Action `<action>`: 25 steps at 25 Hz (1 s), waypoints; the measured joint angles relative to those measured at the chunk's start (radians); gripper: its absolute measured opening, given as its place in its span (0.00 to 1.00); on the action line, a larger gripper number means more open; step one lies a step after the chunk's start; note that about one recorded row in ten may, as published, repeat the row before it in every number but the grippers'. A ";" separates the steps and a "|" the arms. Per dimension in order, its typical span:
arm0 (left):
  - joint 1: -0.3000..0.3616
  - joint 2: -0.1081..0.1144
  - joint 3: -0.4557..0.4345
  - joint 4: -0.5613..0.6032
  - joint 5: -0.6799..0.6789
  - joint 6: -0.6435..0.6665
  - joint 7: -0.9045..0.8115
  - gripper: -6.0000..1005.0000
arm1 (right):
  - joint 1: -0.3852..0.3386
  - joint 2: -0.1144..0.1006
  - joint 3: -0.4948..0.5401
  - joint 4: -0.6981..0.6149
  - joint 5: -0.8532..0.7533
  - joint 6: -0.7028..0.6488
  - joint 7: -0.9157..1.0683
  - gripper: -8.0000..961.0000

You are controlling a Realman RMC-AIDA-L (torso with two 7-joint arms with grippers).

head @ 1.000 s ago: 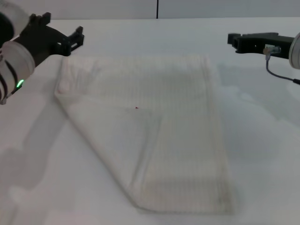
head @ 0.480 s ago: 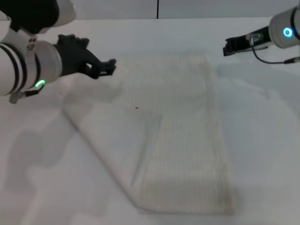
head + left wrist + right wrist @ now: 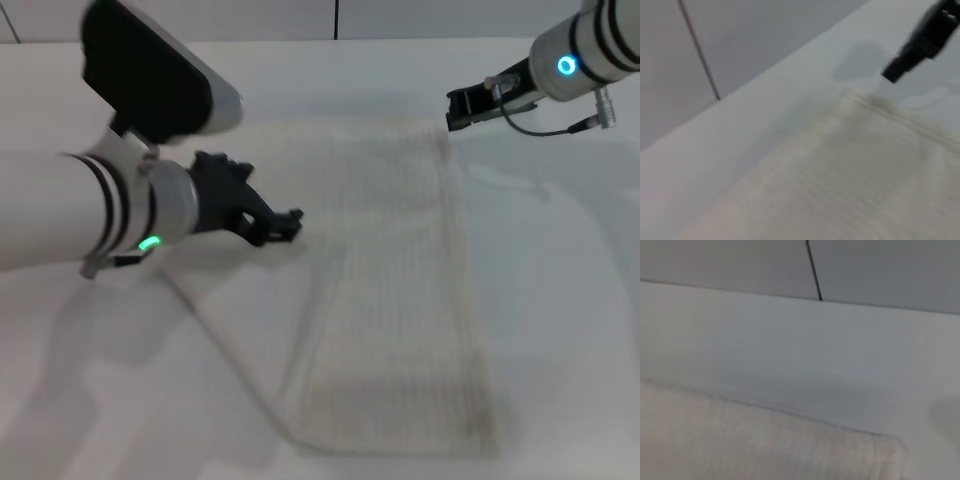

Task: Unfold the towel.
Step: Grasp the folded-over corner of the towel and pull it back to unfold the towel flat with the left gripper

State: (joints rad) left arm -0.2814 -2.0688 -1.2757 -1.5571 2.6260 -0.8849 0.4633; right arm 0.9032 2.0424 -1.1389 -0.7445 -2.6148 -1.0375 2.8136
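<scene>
Towel [image 3: 400, 290]: cream-white cloth with faint ribbed stripes, lying flat on the worktop in the middle of the head view; a folded flap shows as a diagonal edge running down to the near corner, so it is not yet opened out.
Handling, judged: soft, light and limp; likely to sag and drag rather than hold shape, and a pinch may catch both layers.
Where to take hold, judged: the upper layer only, at a free corner or along the folded flap's edge, near the left tool; the far right corner is the second hold.
Left tool [image 3: 275, 226]: low over the towel's left part, above the cloth, not touching it. Fingers look wide apart, holding nothing.
Right tool [image 3: 462, 108]: just beside the towel's far right corner, above it; whether its fingers are apart or together cannot be told.
Worktop [image 3: 560, 300]: white, smooth, carrying the towel.
Backdrop: grey wall panels with a dark vertical seam [image 3: 813, 270].
</scene>
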 joint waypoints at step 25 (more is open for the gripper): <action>-0.127 -0.003 0.173 0.225 -0.056 0.169 -0.037 0.72 | 0.002 0.012 -0.015 0.019 -0.004 0.022 -0.003 0.01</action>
State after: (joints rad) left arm -0.4079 -2.0723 -1.1027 -1.3322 2.5700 -0.7164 0.4266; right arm 0.9051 2.0540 -1.1538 -0.7255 -2.6192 -1.0158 2.8102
